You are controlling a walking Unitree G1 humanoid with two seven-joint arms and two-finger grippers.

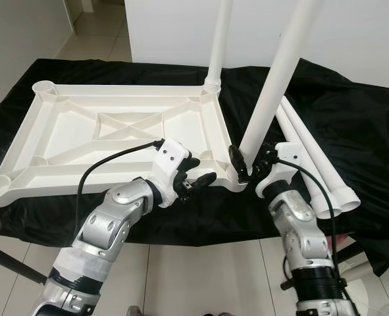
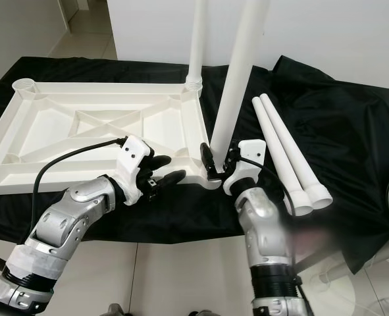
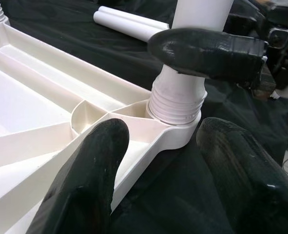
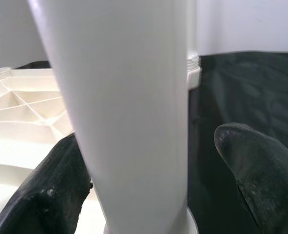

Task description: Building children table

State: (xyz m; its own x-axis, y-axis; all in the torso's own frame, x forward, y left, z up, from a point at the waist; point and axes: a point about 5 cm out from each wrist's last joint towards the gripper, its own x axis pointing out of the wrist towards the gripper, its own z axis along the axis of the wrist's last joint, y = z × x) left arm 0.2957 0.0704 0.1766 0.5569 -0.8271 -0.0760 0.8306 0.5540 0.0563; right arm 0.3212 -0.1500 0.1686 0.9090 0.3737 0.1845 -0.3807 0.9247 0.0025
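White plastic is seen throughout: an upturned tabletop [image 1: 115,125] is laid on a table [image 1: 352,125] draped in black cloth, with its ribbed underside facing up. One leg [image 1: 219,39] is stood upright in the far right corner socket. A second leg [image 1: 273,85] is set, slightly tilted, into the near right corner socket, its threaded end seated in the collar as shown in the left wrist view. This leg is flanked near its base by the spread fingers of the right gripper [image 1: 250,164]; one finger is pressed to it, and a firm grip cannot be told. The left gripper [image 1: 197,178] is held just beside the same corner, its fingers [image 3: 85,180] parted and grasping nothing. Two spare legs [image 2: 286,151] are laid side by side on the cloth to the right.
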